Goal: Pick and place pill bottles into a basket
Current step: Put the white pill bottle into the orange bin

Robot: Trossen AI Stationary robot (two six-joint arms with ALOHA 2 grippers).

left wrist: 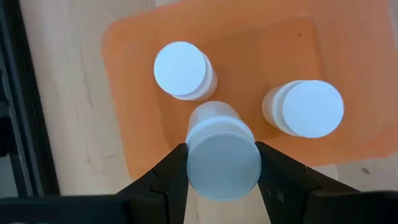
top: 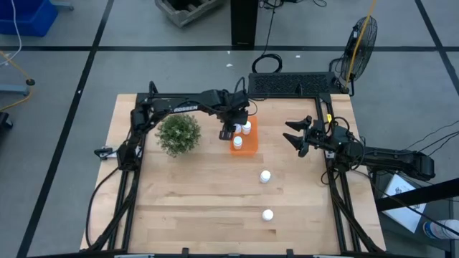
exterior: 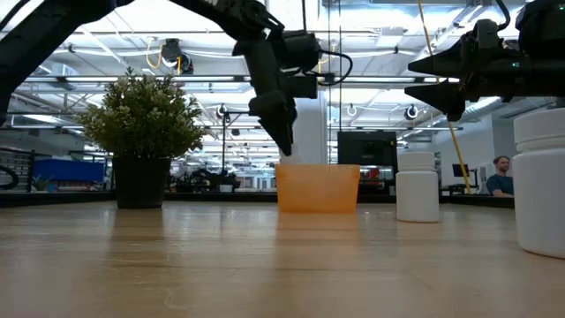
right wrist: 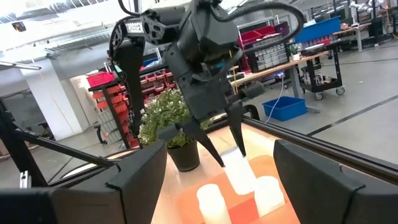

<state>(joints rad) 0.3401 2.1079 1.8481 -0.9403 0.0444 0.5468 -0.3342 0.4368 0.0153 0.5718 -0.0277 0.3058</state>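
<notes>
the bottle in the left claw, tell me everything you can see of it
It is a small white cylindrical pill bottle with a round white cap, plastic by its look. The left claw is shut on it, one dark finger on each side of its body, cap towards the wrist camera. It hangs over the orange basket, by that basket's edge, above and between two like bottles already standing inside. Whether it touches either of them, or the basket, cannot be told.

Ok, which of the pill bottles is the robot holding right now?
The bottle clamped between the left gripper's fingers, above the orange basket. Two others stand inside the basket; two more stand loose on the table.
</notes>
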